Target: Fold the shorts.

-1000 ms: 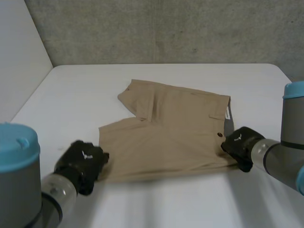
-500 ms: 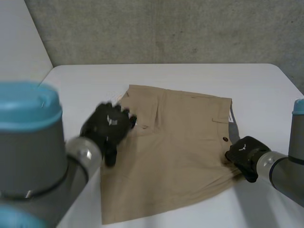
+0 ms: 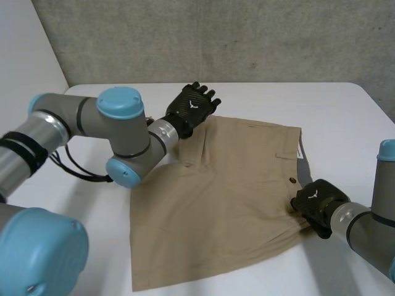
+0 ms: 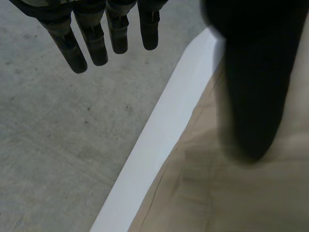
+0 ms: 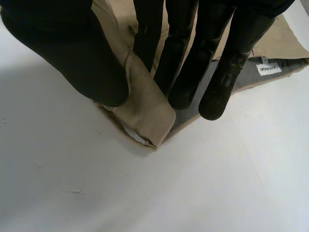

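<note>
Tan shorts (image 3: 228, 197) lie spread on the white table (image 3: 333, 111), waistband toward my right hand. My left hand (image 3: 194, 106) hovers over the shorts' far left corner with straight, spread fingers (image 4: 91, 38) and nothing in it; tan cloth (image 4: 231, 193) lies under its thumb. My right hand (image 3: 316, 202) is at the near corner of the waistband. There its thumb and fingers (image 5: 183, 48) pinch a fold of the tan cloth (image 5: 145, 104). A small white label (image 5: 269, 69) shows inside the waistband.
My left arm (image 3: 117, 135) reaches across the table's left part to the shorts' far corner. A grey concrete wall (image 3: 216, 37) rises behind the table's far edge and a white wall (image 3: 24, 61) stands at the left. Bare table (image 5: 72, 169) lies around the right hand.
My left hand opened and let the near leg go at the front left, then moved empty up to the far left corner. The shorts now lie flatter. My right hand kept its pinch.
</note>
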Robot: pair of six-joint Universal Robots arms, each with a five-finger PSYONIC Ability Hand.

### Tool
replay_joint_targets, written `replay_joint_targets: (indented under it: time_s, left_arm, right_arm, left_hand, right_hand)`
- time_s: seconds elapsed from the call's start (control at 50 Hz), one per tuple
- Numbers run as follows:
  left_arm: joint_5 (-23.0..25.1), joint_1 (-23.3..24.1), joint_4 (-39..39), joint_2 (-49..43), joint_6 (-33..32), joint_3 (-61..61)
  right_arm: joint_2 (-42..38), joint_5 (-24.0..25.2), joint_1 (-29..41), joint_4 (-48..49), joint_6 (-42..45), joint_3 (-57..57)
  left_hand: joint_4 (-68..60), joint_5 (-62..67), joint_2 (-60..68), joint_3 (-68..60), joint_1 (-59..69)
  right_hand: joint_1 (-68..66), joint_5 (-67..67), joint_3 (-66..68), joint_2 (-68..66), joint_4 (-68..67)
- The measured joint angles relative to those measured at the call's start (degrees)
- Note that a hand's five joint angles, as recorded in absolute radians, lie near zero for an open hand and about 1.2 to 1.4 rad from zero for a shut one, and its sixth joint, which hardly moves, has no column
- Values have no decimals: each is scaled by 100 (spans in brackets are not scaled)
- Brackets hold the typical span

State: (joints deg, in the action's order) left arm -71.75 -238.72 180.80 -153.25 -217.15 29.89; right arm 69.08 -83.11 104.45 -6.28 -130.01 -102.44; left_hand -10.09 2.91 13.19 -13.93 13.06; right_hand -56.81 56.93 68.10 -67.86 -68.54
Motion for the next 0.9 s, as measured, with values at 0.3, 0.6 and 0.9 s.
replay_joint_targets:
  time_s: [0.3,0.6,0.9]
  left_arm:
    - [615,-271,-582,-1067,-1455,-977]
    - [640,-318,-1312,-1046,-1499,-986]
    - [-439,-448,-1499,-550,-1749,-633]
  right_arm:
    - [0,43,4,29,2,-90]
    - [0,168,-10,65,2,-99]
    - [11,164,-12,65,1,-107]
  left_hand:
    - [-992,710,660,-557,747]
    - [-4118,3780,3818,-3721,4083]
    - [-5827,5325,5525,-5402,5160]
  right_hand:
    - [0,0,0,0,0]
    - [-7,0,0,0,0]
    - [-7,0,0,0,0]
